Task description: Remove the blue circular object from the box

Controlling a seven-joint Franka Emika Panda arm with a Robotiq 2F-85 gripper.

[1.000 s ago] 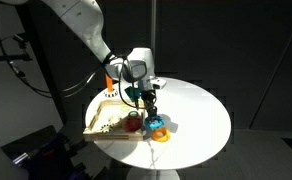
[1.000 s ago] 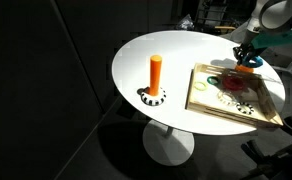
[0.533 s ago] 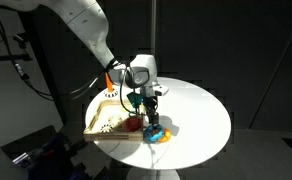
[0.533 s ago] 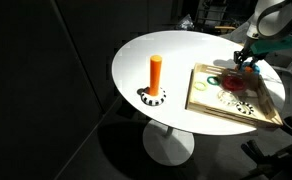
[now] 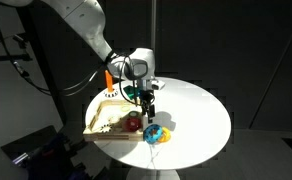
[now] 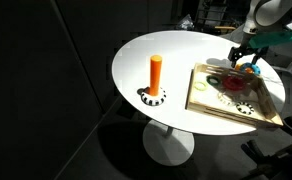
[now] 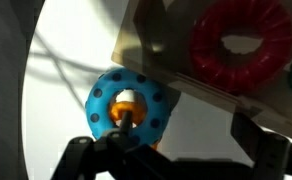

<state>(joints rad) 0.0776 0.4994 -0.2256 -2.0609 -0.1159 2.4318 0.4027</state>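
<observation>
The blue circular object (image 7: 126, 100), a ring with dark spots, lies on the white table just outside the box (image 7: 156, 45), resting on a yellow-orange ring that shows through its centre. An exterior view shows it (image 5: 156, 132) beside the box's (image 5: 91, 128) near corner. My gripper (image 7: 181, 150) hangs above it, open, with part of the blue ring below between the fingers. One fingertip (image 7: 124, 128) overlaps the blue ring's centre in the wrist view. In both exterior views the gripper (image 5: 146, 108) (image 6: 248, 57) stands a little above the table. A red ring (image 7: 244, 40) lies inside the box.
An orange upright peg (image 6: 156, 72) stands on a black-and-white base (image 6: 154, 97) on the round white table (image 6: 166, 55), well away from the box (image 6: 191, 95). Small dark pieces lie in the box. The surroundings are dark.
The gripper has opened and let go of the blue ring, which now rests on the table beside the box. The gripper has risen slightly.
</observation>
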